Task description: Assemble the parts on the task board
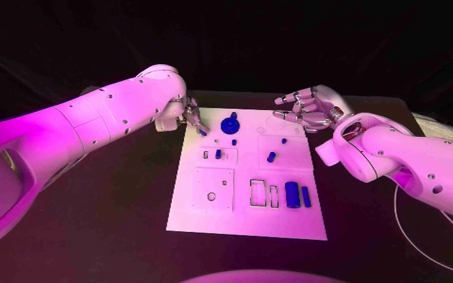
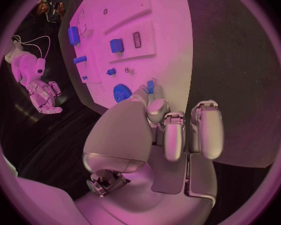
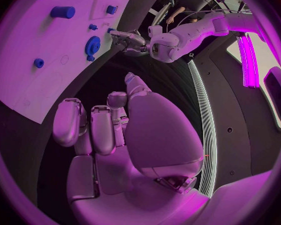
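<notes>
From my head camera, the left robot hand (image 1: 185,115) is mostly hidden behind its own forearm; I see only fingertips at the task board (image 1: 247,177) far left corner, and I can't tell whether they touch the small blue part (image 1: 201,132) there. In the left wrist view, the palm covers the board's near corner, and a blue piece (image 2: 150,86) peeks out above the fingers; whether it is pinched is unclear to me. The small pegs (image 1: 271,156) on the board are clearly visible in the wrist views. The right robot hand (image 1: 307,109) has its fingers partly curled.

White task board (image 1: 247,221) mid-table, small blue parts (image 1: 292,194) scattered across it.
</notes>
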`<state>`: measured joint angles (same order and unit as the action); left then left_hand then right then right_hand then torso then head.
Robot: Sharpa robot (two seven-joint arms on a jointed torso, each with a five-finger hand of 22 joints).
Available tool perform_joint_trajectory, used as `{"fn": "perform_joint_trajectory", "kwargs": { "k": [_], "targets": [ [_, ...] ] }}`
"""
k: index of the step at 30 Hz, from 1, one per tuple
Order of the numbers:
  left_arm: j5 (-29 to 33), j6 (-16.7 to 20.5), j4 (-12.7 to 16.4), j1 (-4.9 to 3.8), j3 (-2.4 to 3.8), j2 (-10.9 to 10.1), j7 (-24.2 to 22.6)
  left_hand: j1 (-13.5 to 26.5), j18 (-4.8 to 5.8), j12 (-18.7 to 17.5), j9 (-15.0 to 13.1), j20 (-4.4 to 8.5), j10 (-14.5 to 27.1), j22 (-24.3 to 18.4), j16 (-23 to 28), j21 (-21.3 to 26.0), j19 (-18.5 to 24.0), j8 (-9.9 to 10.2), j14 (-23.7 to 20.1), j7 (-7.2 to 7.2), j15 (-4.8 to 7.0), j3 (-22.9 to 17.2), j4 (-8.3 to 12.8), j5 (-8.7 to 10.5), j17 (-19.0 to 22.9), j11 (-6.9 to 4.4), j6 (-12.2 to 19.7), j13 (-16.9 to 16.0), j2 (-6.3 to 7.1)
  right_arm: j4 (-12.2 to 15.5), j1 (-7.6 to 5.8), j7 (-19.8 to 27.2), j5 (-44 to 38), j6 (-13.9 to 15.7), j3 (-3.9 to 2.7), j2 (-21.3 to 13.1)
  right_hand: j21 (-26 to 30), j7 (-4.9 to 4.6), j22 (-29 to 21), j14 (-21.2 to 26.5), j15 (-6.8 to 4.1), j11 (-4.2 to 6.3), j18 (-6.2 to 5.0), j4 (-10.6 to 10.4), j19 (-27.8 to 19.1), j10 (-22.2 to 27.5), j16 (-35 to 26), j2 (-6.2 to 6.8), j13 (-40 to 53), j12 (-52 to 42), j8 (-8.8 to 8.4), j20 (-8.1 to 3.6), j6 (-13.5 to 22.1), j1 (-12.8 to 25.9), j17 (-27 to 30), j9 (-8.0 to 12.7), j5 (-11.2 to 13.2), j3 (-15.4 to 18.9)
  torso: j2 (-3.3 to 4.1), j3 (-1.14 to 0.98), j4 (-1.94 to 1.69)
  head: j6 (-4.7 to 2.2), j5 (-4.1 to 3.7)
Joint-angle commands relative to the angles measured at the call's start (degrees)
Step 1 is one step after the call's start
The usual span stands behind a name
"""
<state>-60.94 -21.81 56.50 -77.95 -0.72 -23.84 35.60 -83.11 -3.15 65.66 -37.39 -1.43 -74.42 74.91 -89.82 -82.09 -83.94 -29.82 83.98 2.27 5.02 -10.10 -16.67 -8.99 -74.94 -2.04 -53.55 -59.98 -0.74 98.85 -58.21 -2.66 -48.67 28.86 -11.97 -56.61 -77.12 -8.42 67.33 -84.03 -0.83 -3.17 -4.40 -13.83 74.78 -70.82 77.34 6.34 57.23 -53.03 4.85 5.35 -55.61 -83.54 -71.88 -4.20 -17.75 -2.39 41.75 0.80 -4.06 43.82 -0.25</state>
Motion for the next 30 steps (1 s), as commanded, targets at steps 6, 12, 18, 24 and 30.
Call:
{"fn": "perform_joint_trajectory", "kwargs": {
  "k": [6,12,18,24,30],
  "targets": [
    [1.6,1.6,0.7,0.05,-0.02,-0.5,-1.8,5.0,0.50,-0.2,-1.8,-0.30,-0.6,5.6,-0.2,0.3,-0.7,-1.3,6.0,0.39,-0.38,-19.5,8.4,0.59,-15.1,0.60,0.1,0.1,5.70,0.0,0.05,0.6,-0.1,-0.7,-0.01,0.1,0.2,0.06,-0.1,-2.1,-0.24,-0.02,-0.81,0.0,-0.2,0.3,-0.3,-0.49,0.0,0.0,-0.01,-0.09,-0.1,-0.3,0.0,0.1,-0.3,-0.4,-0.05,0.01,-0.02,0.06,-0.07],
    [3.4,3.9,3.7,0.03,0.00,-2.3,-2.3,6.0,0.50,-0.1,-2.1,-0.30,-0.8,5.6,-0.2,0.3,-0.7,-1.6,6.0,0.40,-0.37,-21.4,9.2,0.58,-15.1,0.59,0.1,0.1,6.39,-0.1,0.05,0.6,0.1,-0.7,-0.01,0.1,0.3,0.05,-0.1,-2.1,-0.24,-0.03,-0.82,0.0,-0.2,0.3,-0.3,-0.50,-0.1,-0.1,-0.02,-0.10,-0.2,-0.3,-0.1,0.1,-0.4,-0.4,-0.06,-0.04,-0.08,-0.03,-0.08],
    [4.3,8.2,9.9,-0.09,-0.02,-6.2,-4.2,6.6,0.55,0.1,-2.4,-0.28,-1.2,5.8,-0.2,0.2,-0.8,-1.8,6.0,0.31,-0.34,-22.9,10.2,0.53,-15.1,0.52,-0.1,-0.1,7.52,-0.2,0.06,0.6,0.2,-0.7,-0.01,0.1,0.3,0.04,-0.2,-2.1,-0.23,-0.04,-0.83,0.0,-0.2,0.3,-0.3,-0.54,-0.1,-0.1,-0.02,-0.10,-0.2,-0.2,0.0,0.1,-0.4,-0.4,-0.20,-0.13,-0.18,0.01,-0.02],
    [4.5,13.2,16.6,0.02,-0.40,-10.3,-6.0,7.0,0.64,0.5,-2.4,-0.25,-1.7,6.2,-0.2,0.0,-1.0,-1.9,6.0,0.23,-0.31,-24.1,10.9,0.17,-15.1,0.41,-0.6,-0.5,8.56,-0.3,0.12,0.6,0.3,-0.8,0.00,0.0,0.4,0.03,-0.3,-2.1,-0.23,-0.05,-0.85,-0.1,-0.3,0.3,-0.4,-0.56,-0.1,0.0,-0.02,-0.10,-0.2,-0.1,0.0,0.1,-0.4,-0.4,-0.35,-0.14,-0.47,0.21,-0.44],
    [2.8,15.3,22.3,0.97,-1.26,-13.4,-6.5,7.4,0.69,0.7,-2.4,-0.21,-2.1,6.4,-0.2,-0.2,-1.2,-1.9,6.0,0.17,-0.26,-24.8,11.3,-0.18,-15.1,0.35,-0.9,-0.6,9.11,-0.5,0.42,0.6,0.4,-1.0,0.01,0.2,0.4,0.03,-0.3,-2.1,-0.22,-0.05,-0.86,-0.1,-0.3,0.3,-0.4,-0.58,-0.2,0.0,-0.02,-0.10,-0.2,0.0,0.0,0.1,-0.5,-0.4,-0.51,-0.07,-0.77,0.23,-0.04]
  ]
}}
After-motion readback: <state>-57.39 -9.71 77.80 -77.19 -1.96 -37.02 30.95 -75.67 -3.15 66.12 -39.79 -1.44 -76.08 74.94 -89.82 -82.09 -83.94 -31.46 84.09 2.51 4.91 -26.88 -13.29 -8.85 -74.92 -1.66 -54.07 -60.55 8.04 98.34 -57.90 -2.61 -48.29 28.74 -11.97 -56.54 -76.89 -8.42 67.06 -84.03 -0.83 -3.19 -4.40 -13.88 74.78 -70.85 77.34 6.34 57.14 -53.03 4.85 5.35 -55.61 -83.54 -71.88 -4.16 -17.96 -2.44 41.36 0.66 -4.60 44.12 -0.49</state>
